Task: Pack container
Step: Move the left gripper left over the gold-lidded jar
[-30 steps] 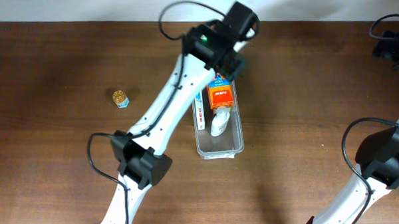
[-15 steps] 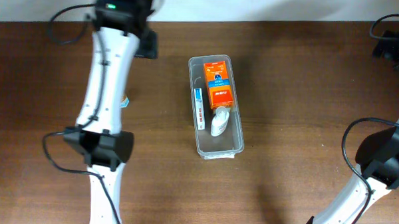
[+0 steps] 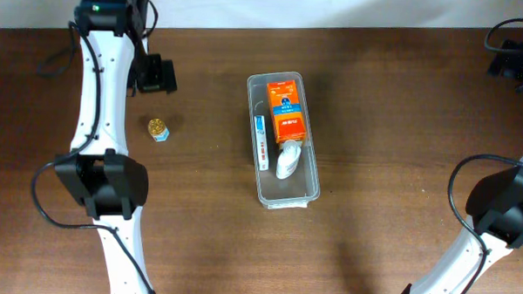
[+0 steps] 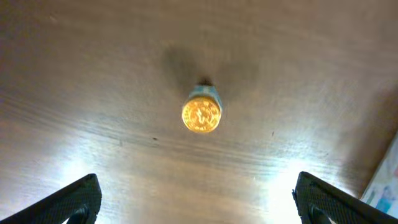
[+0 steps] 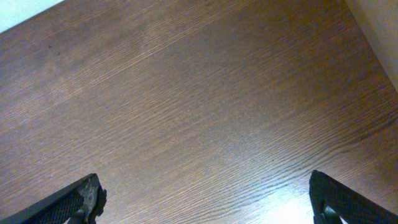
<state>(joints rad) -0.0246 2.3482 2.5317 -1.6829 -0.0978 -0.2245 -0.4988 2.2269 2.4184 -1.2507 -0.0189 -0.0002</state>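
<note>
Here, left pincer point(image 4: 199, 200) gapes wide near the gold-topped piece point(image 4: 201, 114), well apart from the container point(image 3: 290, 190); right pincer point(image 5: 205, 198) likewise released.

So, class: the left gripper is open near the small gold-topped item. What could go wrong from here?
The gold-topped item is small; the wide-open left gripper may nudge it away or pinch it off-centre.
The container already holds an orange box and white bottle; only its near end is bare, so a drop might land atop them.
</note>
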